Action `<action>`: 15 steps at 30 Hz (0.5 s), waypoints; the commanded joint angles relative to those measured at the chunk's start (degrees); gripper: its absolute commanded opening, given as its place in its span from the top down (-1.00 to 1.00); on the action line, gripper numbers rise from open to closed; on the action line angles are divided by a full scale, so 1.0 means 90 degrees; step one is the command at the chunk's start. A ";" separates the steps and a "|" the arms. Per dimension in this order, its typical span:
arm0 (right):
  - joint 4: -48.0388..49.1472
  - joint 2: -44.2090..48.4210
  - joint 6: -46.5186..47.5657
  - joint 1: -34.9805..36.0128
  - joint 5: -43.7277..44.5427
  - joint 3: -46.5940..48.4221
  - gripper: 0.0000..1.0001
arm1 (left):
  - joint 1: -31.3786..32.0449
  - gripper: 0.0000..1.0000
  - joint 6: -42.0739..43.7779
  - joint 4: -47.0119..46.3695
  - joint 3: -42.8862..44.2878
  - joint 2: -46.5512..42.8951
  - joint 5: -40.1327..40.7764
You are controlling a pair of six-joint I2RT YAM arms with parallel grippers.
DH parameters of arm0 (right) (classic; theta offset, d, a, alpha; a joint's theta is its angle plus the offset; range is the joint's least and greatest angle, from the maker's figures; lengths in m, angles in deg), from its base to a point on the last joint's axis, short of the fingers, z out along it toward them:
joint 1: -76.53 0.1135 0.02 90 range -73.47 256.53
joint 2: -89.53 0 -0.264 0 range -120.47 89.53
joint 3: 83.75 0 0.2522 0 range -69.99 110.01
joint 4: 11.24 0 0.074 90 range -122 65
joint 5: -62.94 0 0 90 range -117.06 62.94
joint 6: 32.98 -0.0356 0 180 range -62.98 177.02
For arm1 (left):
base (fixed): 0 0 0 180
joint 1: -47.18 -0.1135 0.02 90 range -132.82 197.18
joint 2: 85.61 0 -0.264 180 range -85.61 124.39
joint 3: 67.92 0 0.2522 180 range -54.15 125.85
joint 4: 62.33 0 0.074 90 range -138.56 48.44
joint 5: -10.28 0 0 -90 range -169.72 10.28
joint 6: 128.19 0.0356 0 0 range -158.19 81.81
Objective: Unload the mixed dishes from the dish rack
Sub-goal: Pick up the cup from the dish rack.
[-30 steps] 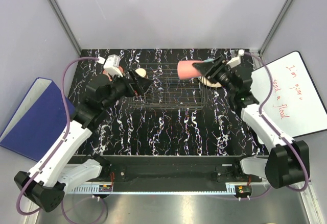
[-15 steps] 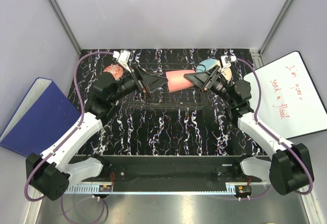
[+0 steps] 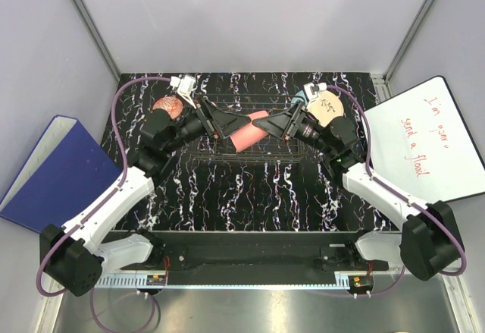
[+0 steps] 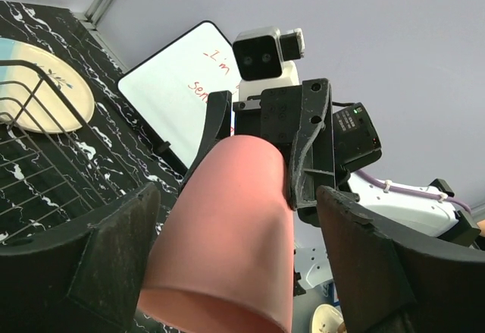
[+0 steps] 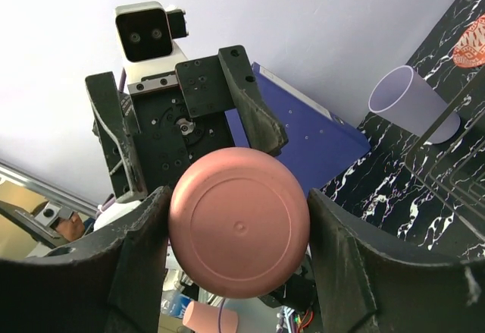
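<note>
While the presumably light, slick salmon-pink cup (image 3: 248,128) is clamped base-end by the right gripper (image 5: 239,227), its wall is straddled by the unclosed left gripper (image 4: 231,219).

Probably a robotics lab cell, plain grey panel walls (image 3: 250,14), black marbled table (image 3: 250,196), handwritten whiteboard (image 3: 424,143), blue binder (image 3: 53,170)

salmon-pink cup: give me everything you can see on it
The salmon-pink cup is a smooth, matte, plastic-looking tumbler, tapering to a flat base with a faint moulded ring. It hangs roughly horizontal over the dish rack. The right gripper clamps its base end; the left gripper, open, flanks its wider rim end, contact unclear.
</note>
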State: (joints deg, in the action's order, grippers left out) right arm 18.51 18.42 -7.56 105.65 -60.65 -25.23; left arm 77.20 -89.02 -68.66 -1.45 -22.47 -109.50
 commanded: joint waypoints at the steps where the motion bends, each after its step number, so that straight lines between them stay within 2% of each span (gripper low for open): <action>1: 0.0030 -0.0068 0.0416 0.0123 0.0362 0.0262 1.00 | 0.0307 -0.73 0.0002 -0.0463 0.0022 -0.0168 -0.0354; 2: -0.0241 0.0107 0.0553 0.0123 0.0459 0.0301 1.00 | 0.0307 -0.82 0.0109 -0.0105 0.0061 -0.0237 -0.0247; 5: -0.1089 0.0555 0.1148 0.0123 0.0693 0.0496 1.00 | 0.0297 -0.93 0.0675 0.0677 0.0159 -0.0598 0.0416; 10: -0.2672 0.1152 0.2221 0.0123 0.1416 0.0808 1.00 | 0.0297 -0.95 0.1126 0.1275 0.0451 -0.0882 0.1091; 15: -0.2979 0.1183 0.2536 0.0123 0.2042 0.0848 1.00 | 0.0297 -0.95 0.1321 0.1647 0.0550 -0.1145 0.1414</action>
State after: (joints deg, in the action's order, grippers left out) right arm -3.65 28.41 9.42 106.74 -48.95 -20.10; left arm 79.60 -80.47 -56.03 0.83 -30.43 -101.04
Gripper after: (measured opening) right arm 0.682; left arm 0.973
